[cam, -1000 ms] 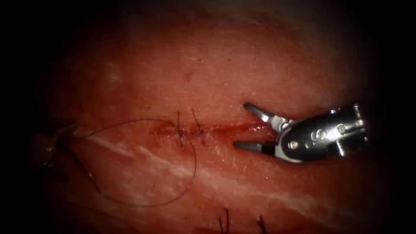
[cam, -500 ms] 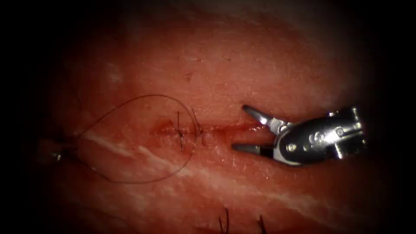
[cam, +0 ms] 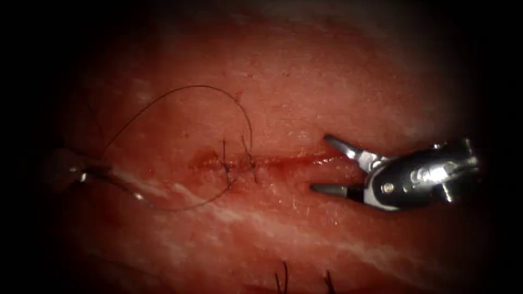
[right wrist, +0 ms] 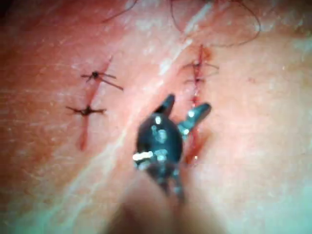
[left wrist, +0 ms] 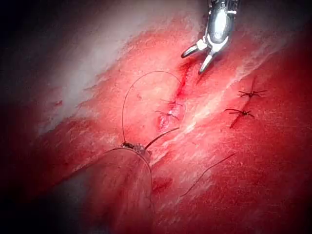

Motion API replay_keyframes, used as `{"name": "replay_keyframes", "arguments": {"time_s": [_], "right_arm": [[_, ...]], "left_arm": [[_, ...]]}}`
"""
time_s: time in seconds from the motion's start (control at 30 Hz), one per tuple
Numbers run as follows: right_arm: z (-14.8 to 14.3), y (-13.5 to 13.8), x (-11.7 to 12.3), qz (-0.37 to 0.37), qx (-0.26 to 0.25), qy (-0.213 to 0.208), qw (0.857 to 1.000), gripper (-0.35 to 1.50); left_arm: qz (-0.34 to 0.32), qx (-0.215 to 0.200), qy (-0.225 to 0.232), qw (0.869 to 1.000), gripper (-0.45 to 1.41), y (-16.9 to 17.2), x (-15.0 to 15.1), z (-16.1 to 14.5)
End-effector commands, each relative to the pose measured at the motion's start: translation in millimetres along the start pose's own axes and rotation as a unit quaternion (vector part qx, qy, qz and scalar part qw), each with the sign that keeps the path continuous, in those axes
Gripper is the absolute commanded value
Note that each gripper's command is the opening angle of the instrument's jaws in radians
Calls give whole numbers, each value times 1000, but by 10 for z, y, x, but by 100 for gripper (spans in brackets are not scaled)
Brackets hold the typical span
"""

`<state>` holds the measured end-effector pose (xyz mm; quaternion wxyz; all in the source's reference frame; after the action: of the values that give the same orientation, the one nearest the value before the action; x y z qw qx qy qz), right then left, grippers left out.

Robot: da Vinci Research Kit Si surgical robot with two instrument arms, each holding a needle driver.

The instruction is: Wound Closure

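On the tissue [cam: 327, 81], the left hand [cam: 81, 173] is seen pinched on what appears to be the needle [cam: 122, 188], near its thread end, left of the cut [cam: 283, 161]. The needle is held above the surface, not in the tissue. Its long axis is aimed rightward toward the stitches [cam: 229, 166]. The right hand [cam: 320, 162] is spread and empty at the cut's right end. The slack thread [cam: 185, 87] is best kept clear of both.

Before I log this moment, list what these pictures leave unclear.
Left arm's thin metal tool: dark edge of the endoscope view shades its tip; its hold is unclear.
Curved needle: too thin to separate from the black thread.
Right arm's shiny steel tool: open, empty, blurred in its wrist view.
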<state>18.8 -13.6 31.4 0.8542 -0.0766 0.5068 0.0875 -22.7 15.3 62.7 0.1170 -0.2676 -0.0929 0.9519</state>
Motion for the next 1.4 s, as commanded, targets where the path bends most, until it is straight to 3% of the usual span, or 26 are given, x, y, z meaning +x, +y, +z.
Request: {"name": "replay_keyframes", "arguments": {"time_s": [0.03,0.2,0.27,0.53,0.63,0.8,1.07,1.23,1.4], "right_arm": [[-8,-8,-10,7,-3,-3,1000,121],[-28,-3,-22,36,-8,-3,999,113],[-28,-2,-22,45,7,16,999,109],[-15,9,-21,60,31,82,994,99],[-9,17,-29,59,35,110,992,99],[-2,27,-36,60,42,160,984,96],[12,37,-17,62,82,222,970,86],[23,41,-2,58,91,253,961,81],[43,38,2,49,104,273,955,76]], "left_arm": [[-11,-6,12,1000,-45,-1,8,11],[-49,-53,84,994,-45,-22,61,33],[-59,-76,106,990,-45,-30,82,47],[-103,-139,168,971,-45,-49,116,72],[-125,-180,202,955,-45,-57,122,73],[-159,-238,218,933,-45,-69,128,77],[-187,-374,226,880,-45,-72,132,109],[-183,-424,230,856,-45,-61,126,126],[-184,-455,254,834,-45,-63,122,122]]}}
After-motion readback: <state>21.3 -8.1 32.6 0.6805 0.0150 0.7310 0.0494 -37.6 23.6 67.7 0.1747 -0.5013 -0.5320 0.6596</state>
